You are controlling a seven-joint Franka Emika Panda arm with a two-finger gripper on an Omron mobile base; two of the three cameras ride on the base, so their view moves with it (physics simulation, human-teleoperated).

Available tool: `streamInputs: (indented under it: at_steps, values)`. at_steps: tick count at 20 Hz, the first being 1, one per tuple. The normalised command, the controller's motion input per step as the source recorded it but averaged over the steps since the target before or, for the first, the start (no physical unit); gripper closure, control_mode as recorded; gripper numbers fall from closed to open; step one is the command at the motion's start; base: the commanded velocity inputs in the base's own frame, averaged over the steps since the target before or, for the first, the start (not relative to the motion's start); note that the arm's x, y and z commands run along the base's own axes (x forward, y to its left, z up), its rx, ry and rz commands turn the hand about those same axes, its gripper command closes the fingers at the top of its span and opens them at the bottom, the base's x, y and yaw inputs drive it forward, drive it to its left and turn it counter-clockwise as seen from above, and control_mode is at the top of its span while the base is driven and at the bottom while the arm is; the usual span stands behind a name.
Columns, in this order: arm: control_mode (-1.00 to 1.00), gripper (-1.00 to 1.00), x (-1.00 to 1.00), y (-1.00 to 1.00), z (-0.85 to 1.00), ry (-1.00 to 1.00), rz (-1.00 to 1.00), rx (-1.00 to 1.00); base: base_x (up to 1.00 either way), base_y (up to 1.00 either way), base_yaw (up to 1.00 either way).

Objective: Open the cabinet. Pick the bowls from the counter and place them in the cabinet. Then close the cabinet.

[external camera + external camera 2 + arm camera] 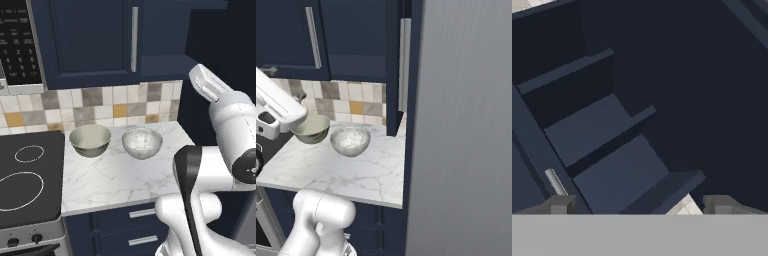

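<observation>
The gripper [639, 205] stands with its two dark fingertips wide apart and nothing between them, raised and aimed into the cabinet [602, 135], where the hand view looks at bare navy shelves. In that view a silver handle [556, 182] shows low at the left, beside a door edge. From the right base view one cabinet door [392, 65] is swung out, seen edge-on, with its long handle [405, 65] facing the camera, while the other door [291, 35] lies shut with its handle [314, 37] upright. Both bowls sit on the desk [120, 180] near the tiled wall [100, 105], just beside each other but apart: the plain bowl [90, 140] nearer the stovetop [27, 177], the speckled bowl [142, 142] to its right. A microwave [17, 45] hangs above the stovetop, and drawers [135, 225] run below the desk front.
</observation>
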Motion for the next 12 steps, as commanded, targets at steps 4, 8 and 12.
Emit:
streamInputs:
  at_steps: [4,8,12]
  values:
    - [-1.00,-1.00,0.51,0.29,0.00,0.05,0.14,-0.18,0.00,0.00,0.00]
    - [-1.00,-1.00,0.59,0.36,0.00,0.03,0.18,-0.17,0.00,0.00,0.00]
    - [-1.00,-1.00,0.49,0.36,0.00,0.04,0.11,-0.20,0.00,0.00,0.00]
